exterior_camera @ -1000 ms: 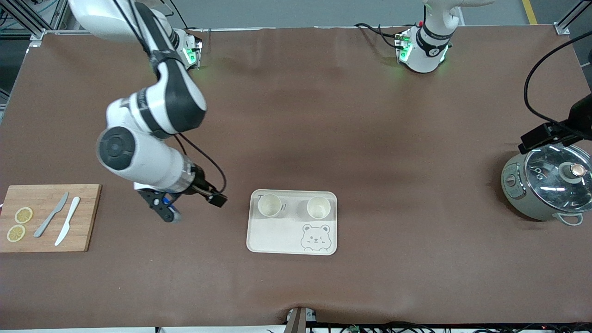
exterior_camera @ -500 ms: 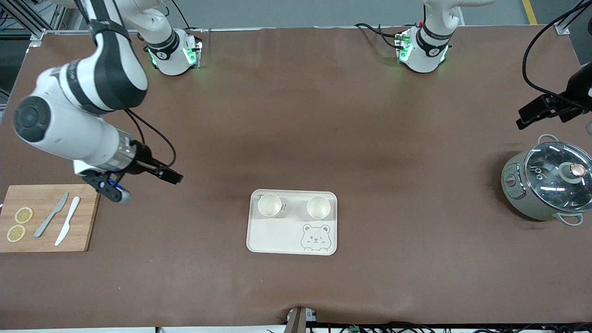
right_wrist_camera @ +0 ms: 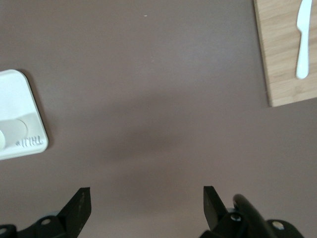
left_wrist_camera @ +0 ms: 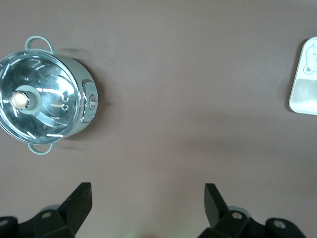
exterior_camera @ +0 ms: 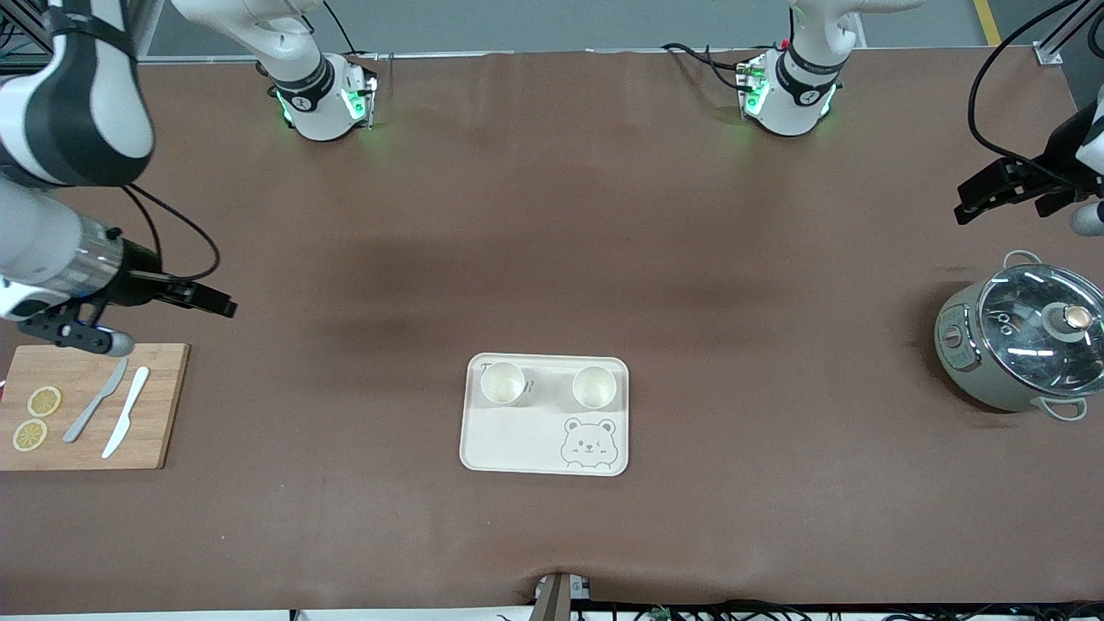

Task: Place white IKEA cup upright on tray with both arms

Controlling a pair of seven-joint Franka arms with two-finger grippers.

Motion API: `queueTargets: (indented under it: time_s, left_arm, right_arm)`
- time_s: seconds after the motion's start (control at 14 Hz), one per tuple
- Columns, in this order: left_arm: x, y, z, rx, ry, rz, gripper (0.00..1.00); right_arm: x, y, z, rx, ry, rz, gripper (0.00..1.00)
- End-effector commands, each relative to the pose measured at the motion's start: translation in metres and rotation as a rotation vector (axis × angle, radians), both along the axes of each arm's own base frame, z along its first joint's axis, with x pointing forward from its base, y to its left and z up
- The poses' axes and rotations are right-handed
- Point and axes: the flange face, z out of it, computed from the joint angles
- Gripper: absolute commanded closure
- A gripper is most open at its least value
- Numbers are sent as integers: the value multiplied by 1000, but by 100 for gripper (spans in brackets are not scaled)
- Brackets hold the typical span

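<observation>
Standing upright on the tray [exterior_camera: 517,440], two white cups: one cup [exterior_camera: 503,382] toward the right arm's end, the other cup [exterior_camera: 594,387] toward the left arm's end, side by side along the tray's edge farther from the front camera, both mouth-up, above the drawn bear face [exterior_camera: 589,443]. Looks finished as far as placement goes; nothing left on the bare brown table [exterior_camera: 552,224] that resembles another cup, so probably only parking the arms remains. Hanging high over the table near the corner of the wooden cutting board [exterior_camera: 86,405], the right gripper [exterior_camera: 73,332], fingers spread wide and holding nothing, its wrist view showing open table between the dark fingertips [right_wrist_camera: 79,206], with the tray corner and the board's white knife [right_wrist_camera: 303,39] at the frame's margins. Raised over the left arm's end of the table near the lidded pot [exterior_camera: 1022,349], the left gripper [exterior_camera: 1082,216], likewise spread apart and empty, fingertips [left_wrist_camera: 79,198] framing plain table in its wrist view. Both arms well apart from the tray, folded outward toward their own ends. On the board also a grey knife [exterior_camera: 95,401] and two lemon slices [exterior_camera: 36,418], untouched.
</observation>
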Motion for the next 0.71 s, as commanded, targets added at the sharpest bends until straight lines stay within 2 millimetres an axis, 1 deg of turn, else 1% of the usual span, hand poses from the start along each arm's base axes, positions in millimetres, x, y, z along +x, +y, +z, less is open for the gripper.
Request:
queueTargets:
  time_s: [0.0, 0.14, 0.21, 0.43, 0.5, 0.57, 0.64]
  left_arm:
    - [0, 7, 1, 19, -27, -13, 0]
    - [0, 2, 0, 19, -25, -20, 0]
    - [-1, 1, 0, 16, -24, -22, 0]
    - [-4, -1, 3, 13, -22, -26, 0]
    - [-6, -9, 5, 13, -22, -40, 0]
    - [-7, -13, 8, 12, -27, -47, 0]
    - [-7, -13, 9, 12, -27, -47, 0]
  right_arm:
    - [-17, -42, 14, -8, -18, 93, 0]
    - [-25, -58, 33, -81, -39, 160, 0]
    - [-33, -63, 44, -90, -37, 174, 0]
    - [-58, -81, 79, -80, -42, 142, 0]
    - [-66, -86, 89, -74, -44, 137, 0]
    - [-72, -85, 101, -75, -59, 139, 0]
    - [-78, -85, 109, -75, -62, 140, 0]
